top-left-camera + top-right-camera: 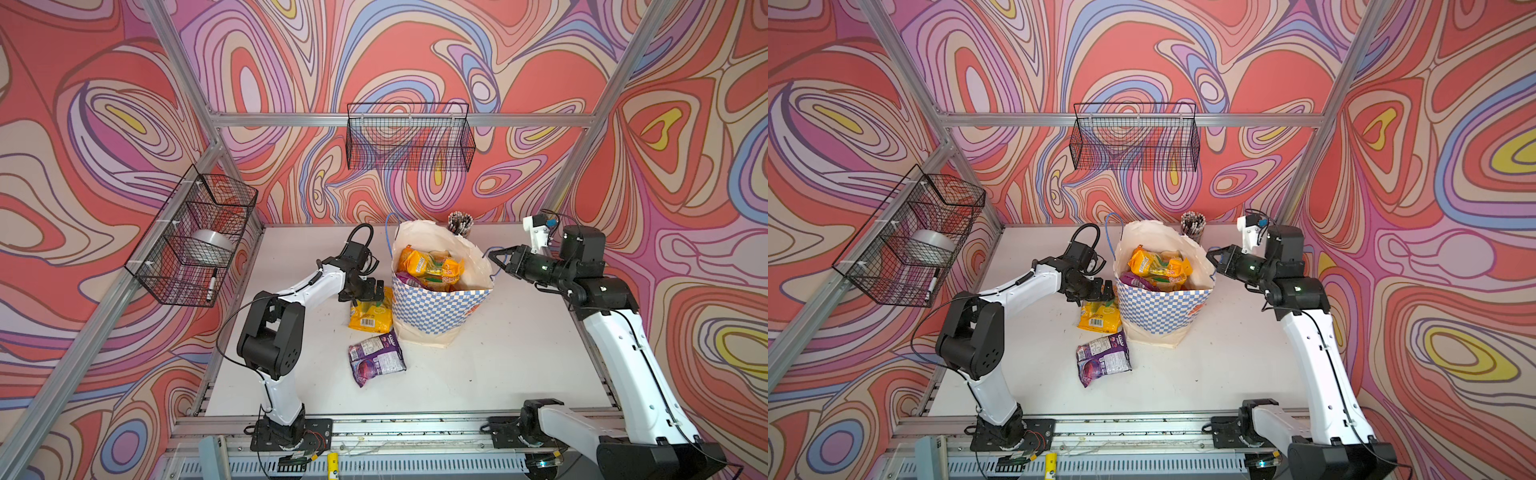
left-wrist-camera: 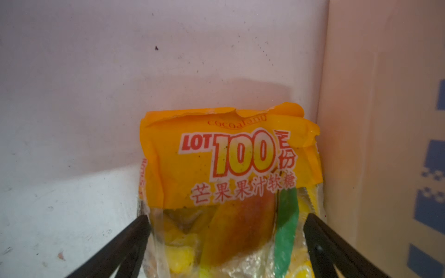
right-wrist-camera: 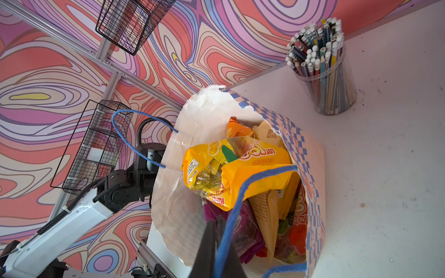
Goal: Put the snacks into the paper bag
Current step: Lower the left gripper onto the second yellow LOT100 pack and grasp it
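The checkered paper bag (image 1: pixel 440 311) (image 1: pixel 1163 311) stands upright mid-table with several snacks (image 1: pixel 430 268) (image 3: pixel 236 173) inside, yellow on top of purple and red. A yellow snack packet (image 1: pixel 370 316) (image 2: pixel 231 168) lies flat on the table against the bag's left side. My left gripper (image 1: pixel 372 293) (image 2: pixel 227 216) is open, its two fingers straddling that packet's far end. A purple snack packet (image 1: pixel 376 359) (image 1: pixel 1104 359) lies nearer the front. My right gripper (image 1: pixel 492 253) (image 3: pixel 216 220) is shut on the bag's blue cord handle (image 3: pixel 240 199) at the right rim.
A clear cup of pencils (image 1: pixel 460 224) (image 3: pixel 322 72) stands behind the bag by the back wall. A black wire basket (image 1: pixel 195 237) on the left frame holds a silver roll and a marker. Another wire basket (image 1: pixel 409 137) hangs on the back rail.
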Robot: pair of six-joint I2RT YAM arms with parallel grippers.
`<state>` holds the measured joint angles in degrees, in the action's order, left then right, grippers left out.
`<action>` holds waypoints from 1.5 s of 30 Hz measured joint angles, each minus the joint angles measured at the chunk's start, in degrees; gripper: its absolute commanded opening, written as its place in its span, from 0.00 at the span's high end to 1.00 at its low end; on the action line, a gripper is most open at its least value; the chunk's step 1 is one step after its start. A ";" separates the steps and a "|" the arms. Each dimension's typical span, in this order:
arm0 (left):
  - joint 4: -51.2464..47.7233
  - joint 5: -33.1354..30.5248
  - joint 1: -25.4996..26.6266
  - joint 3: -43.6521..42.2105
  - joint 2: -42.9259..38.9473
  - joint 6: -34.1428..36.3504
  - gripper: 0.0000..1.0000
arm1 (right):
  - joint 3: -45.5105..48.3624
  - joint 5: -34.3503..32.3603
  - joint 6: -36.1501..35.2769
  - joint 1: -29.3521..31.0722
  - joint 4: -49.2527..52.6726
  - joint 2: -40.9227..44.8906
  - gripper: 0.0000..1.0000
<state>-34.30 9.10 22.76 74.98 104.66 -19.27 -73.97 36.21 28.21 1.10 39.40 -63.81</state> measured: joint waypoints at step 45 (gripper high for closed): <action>4.96 -2.56 -8.55 -13.55 -14.56 -15.65 0.83 | 0.04 0.33 1.07 0.02 0.07 0.04 1.00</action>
<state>-29.34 6.55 14.22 61.43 90.11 -34.92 -73.93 36.53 29.28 1.13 39.46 -63.77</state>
